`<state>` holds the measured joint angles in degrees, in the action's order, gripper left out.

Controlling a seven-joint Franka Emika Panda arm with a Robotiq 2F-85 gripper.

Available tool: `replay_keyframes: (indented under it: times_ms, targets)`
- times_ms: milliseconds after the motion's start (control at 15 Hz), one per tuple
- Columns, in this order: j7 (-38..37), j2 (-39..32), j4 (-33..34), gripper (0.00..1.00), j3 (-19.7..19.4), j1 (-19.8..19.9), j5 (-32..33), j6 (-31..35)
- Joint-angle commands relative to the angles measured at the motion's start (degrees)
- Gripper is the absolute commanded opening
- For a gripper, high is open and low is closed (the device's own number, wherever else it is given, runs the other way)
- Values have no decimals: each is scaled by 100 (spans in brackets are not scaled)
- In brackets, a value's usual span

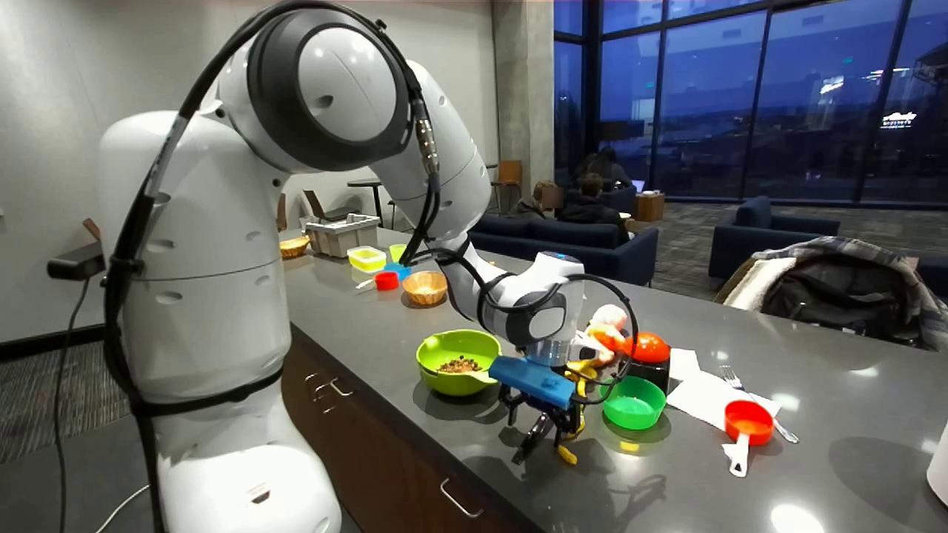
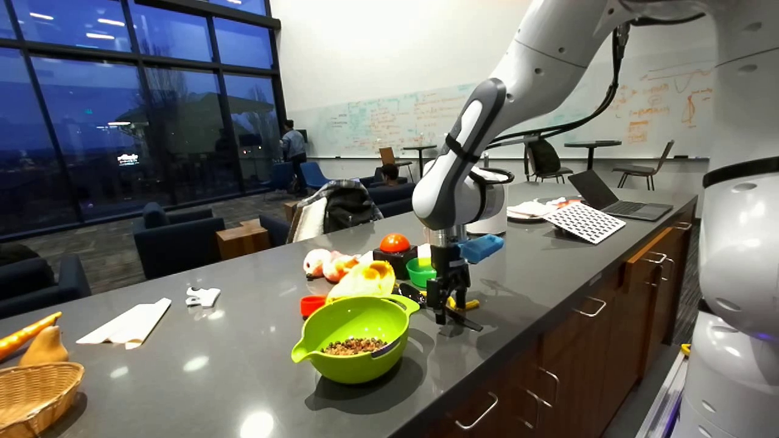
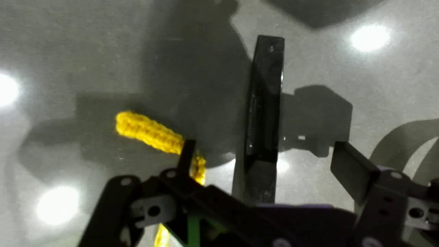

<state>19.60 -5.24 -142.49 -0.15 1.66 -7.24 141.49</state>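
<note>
In the wrist view my gripper stands open, its two fingers well apart. Between them a long black handle lies on the grey counter, touching neither finger as far as I can see; its near part is hidden by the gripper body. A yellow knitted strand lies beside and partly behind the left finger. In an exterior view the gripper is low over the counter around the black handle. A lime-green bowl holding brown bits stands close by, and a small green cup sits on the opposite side.
A red button on a black box and pinkish toys stand behind the gripper. A red measuring cup, a fork and white napkins lie farther along. Wicker baskets and a laptop are also on the counter.
</note>
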Motion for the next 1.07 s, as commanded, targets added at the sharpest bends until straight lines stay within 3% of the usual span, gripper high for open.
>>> replay_keyframes:
  times_ms: [0,1000]
  targets:
    - [68,-79,-85,100,26,56,-212,157]
    - [-272,237,-269,100,42,-10,-34,99]
